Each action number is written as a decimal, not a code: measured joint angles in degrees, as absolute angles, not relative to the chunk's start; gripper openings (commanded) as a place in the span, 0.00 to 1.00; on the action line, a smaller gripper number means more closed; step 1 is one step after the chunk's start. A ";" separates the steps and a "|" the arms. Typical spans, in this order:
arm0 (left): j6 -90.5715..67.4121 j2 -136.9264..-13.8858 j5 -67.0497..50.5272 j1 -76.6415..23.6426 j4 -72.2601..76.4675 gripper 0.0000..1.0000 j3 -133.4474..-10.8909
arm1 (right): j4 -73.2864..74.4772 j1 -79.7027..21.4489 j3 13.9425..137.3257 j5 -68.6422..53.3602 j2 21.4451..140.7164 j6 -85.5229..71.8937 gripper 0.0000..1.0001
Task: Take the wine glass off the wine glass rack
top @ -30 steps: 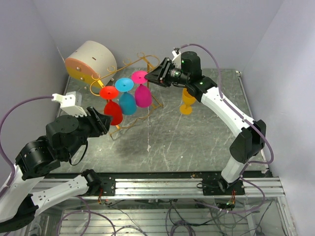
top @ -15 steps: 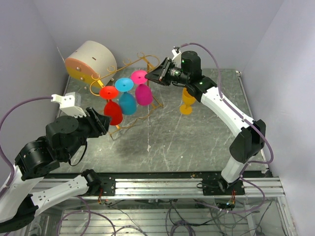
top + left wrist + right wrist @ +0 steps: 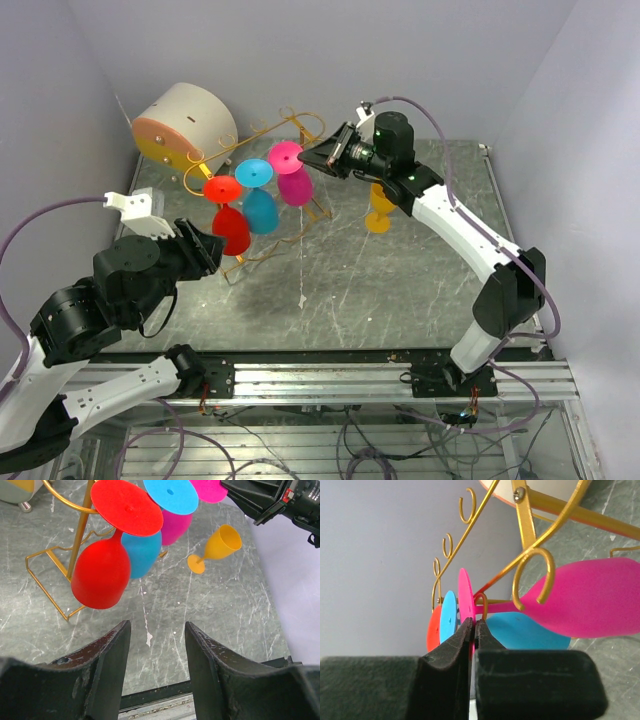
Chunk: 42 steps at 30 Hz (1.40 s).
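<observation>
From above, my right claw (image 3: 320,160) is pinched closed on the foot rim of the pink wine glass (image 3: 293,187), which hangs bowl-down on the wine glass rack (image 3: 270,124) at the surface's (image 3: 400,290) far left. The left wrist camera shows my left claw (image 3: 155,630) partly open, gripping nothing. The right wrist camera shows my fingers (image 3: 450,655) clamped on the pink foot's thin edge.
</observation>
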<state>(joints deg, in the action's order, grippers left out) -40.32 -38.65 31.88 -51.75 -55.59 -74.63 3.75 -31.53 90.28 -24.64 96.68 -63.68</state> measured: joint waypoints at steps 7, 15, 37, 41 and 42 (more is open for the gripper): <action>-40.58 -38.65 31.88 -51.75 -55.61 0.58 -74.63 | 0.67 -30.00 84.88 -24.64 92.75 -68.27 0.00; -40.95 -38.41 31.88 -51.75 -55.61 0.58 -74.63 | -2.59 -29.50 83.13 -27.16 92.38 -71.37 0.00; -42.11 -39.22 30.55 -51.75 -54.85 0.59 -74.61 | 0.80 -29.32 78.50 -33.08 85.71 -65.34 0.00; -42.96 -40.91 28.71 -51.75 -53.45 0.60 -74.63 | 7.77 -29.30 77.91 -33.10 79.44 -57.12 0.00; -43.33 -41.34 28.01 -51.75 -52.95 0.60 -74.63 | 9.74 -29.34 77.73 -32.95 77.54 -54.48 0.00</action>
